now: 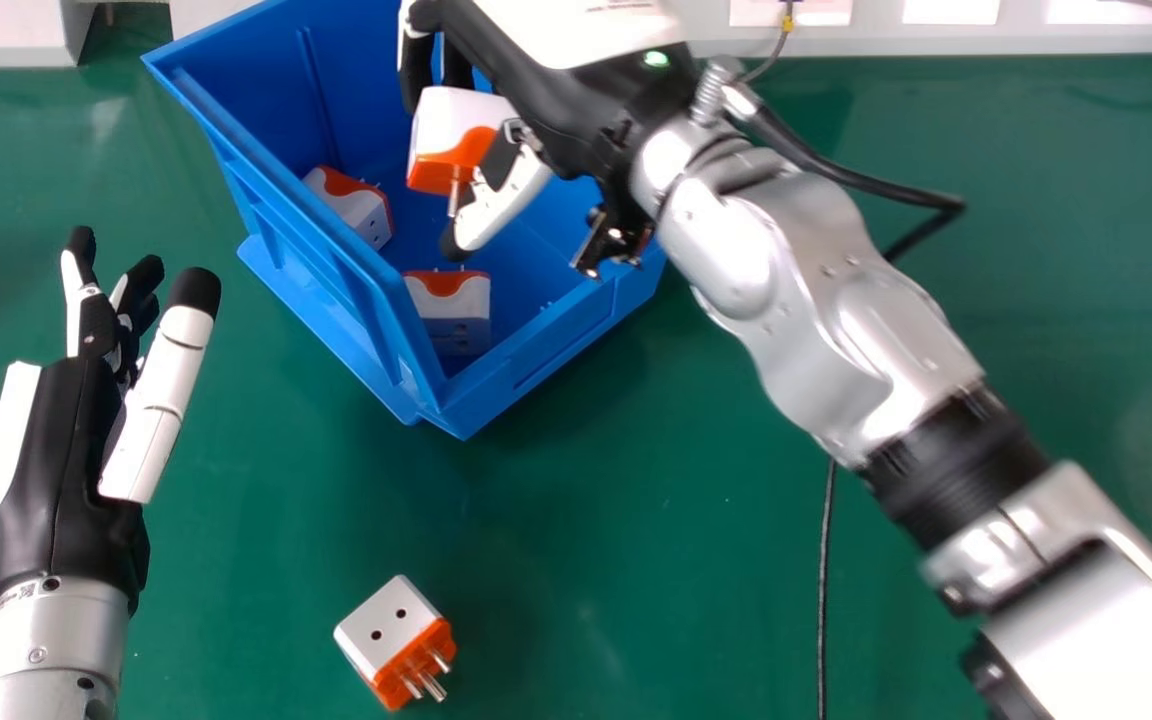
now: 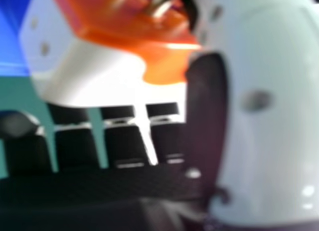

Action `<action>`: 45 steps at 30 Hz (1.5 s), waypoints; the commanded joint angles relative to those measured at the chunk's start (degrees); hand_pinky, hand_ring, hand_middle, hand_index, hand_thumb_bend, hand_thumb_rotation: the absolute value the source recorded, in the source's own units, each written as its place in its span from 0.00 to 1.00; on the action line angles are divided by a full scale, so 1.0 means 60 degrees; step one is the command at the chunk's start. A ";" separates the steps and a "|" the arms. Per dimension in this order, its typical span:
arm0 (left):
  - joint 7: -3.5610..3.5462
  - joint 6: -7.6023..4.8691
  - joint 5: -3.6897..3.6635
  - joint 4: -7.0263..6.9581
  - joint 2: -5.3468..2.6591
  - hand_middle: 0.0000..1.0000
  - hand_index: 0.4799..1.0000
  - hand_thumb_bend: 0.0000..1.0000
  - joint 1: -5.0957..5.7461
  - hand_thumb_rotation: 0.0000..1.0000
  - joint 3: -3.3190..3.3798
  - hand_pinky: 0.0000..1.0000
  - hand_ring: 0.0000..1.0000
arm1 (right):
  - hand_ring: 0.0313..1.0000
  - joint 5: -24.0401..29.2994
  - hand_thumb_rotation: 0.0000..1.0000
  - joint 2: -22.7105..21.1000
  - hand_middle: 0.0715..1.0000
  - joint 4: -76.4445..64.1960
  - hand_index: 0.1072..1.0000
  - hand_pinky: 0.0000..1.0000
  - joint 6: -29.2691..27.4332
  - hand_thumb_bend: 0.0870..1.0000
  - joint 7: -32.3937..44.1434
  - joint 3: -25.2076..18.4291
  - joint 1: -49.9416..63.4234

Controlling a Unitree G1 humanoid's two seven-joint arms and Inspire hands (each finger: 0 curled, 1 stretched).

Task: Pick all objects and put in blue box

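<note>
Over the blue box (image 1: 366, 270) in the head view is my right hand (image 1: 576, 100), its fingers and thumb holding a white and orange plug adapter (image 1: 451, 135). In the right hand view that adapter (image 2: 94, 76) lies between the fingers and the thumb of my right hand (image 2: 259, 121). Inside the box are two more adapters, one (image 1: 351, 205) by the left wall and one (image 1: 451, 310) at the near corner. Another adapter (image 1: 396, 640) lies on the green table, its pins toward the lower right. My left hand (image 1: 66, 430) is at the left, fingers straight and empty.
The green table (image 1: 636, 560) extends around the box. A black cable (image 1: 826, 580) runs along it beneath the right arm. White fixtures (image 1: 986, 30) line the far edge. The right forearm crosses from the lower right corner toward the box.
</note>
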 commanded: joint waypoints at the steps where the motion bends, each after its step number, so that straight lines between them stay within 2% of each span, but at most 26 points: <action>1: 0.0039 -0.0256 0.0031 -0.0246 0.0017 0.97 0.92 0.69 0.0049 0.83 0.0002 0.93 0.98 | 0.07 0.0060 0.14 0.0221 0.13 0.0464 0.41 0.05 0.0038 0.44 -0.0410 0.0018 -0.0837; 9: 0.0133 -0.0337 0.0132 -0.0311 0.0031 0.96 0.92 0.69 0.0181 0.83 -0.0028 0.92 0.98 | 0.06 0.0044 0.13 0.0990 0.11 0.3465 0.41 0.04 -0.0042 0.45 -0.1254 0.0478 -0.2503; 19: 0.0185 -0.0258 0.0248 -0.0432 0.0041 0.95 0.92 0.70 0.0305 0.83 -0.0023 0.91 0.97 | 0.05 -0.0016 0.12 0.1607 0.09 0.5864 0.42 0.03 -0.0307 0.46 -0.2030 0.1042 -0.3634; 23: 0.0231 -0.0139 0.0307 -0.0643 -0.0016 0.95 0.92 0.70 0.0376 0.83 -0.0091 0.91 0.96 | 0.05 -0.0199 0.11 0.1660 0.08 0.6327 0.41 0.02 -0.0202 0.46 -0.2291 0.1403 -0.3722; 27: 0.0265 -0.0126 0.0326 -0.0596 -0.0033 0.95 0.91 0.70 0.0352 0.83 -0.0097 0.90 0.96 | 0.05 -0.0297 0.11 0.1661 0.09 0.6514 0.41 0.03 -0.0089 0.46 -0.2403 0.1675 -0.3688; 31: 0.0338 -0.0094 0.0381 -0.0805 -0.0117 0.95 0.91 0.70 0.0427 0.83 -0.0206 0.90 0.96 | 0.05 -0.0424 0.11 0.1553 0.09 0.6616 0.41 0.03 -0.0018 0.46 -0.2492 0.1937 -0.3448; 35: 0.0362 -0.0159 0.0368 -0.0780 -0.0117 0.95 0.91 0.69 0.0414 0.83 -0.0248 0.90 0.96 | 0.06 -0.0441 0.11 0.1585 0.09 0.6682 0.41 0.04 0.0107 0.46 -0.2386 0.2101 -0.3411; 40: 0.0319 -0.0195 0.0302 -0.0835 -0.0103 0.95 0.91 0.69 0.0461 0.83 -0.0243 0.90 0.96 | 0.07 -0.0512 0.11 0.1610 0.11 0.6716 0.41 0.06 0.0198 0.46 -0.2497 0.2318 -0.3355; 43: 0.0317 -0.0157 0.0289 -0.0876 -0.0109 0.95 0.91 0.68 0.0472 0.83 -0.0245 0.91 0.96 | 0.08 -0.0583 0.11 0.1583 0.12 0.6713 0.41 0.08 0.0235 0.46 -0.2617 0.2479 -0.3293; 44: 0.0325 -0.0127 0.0297 -0.0928 -0.0122 0.95 0.91 0.68 0.0487 0.83 -0.0259 0.91 0.96 | 0.12 -0.0578 0.09 0.1572 0.16 0.6712 0.41 0.12 0.0243 0.47 -0.2631 0.2507 -0.3280; 45: 0.0328 -0.0092 0.0290 -0.0963 -0.0125 0.95 0.91 0.68 0.0487 0.83 -0.0255 0.91 0.96 | 0.12 -0.0552 0.09 0.1563 0.16 0.6711 0.41 0.12 0.0241 0.47 -0.2637 0.2518 -0.3262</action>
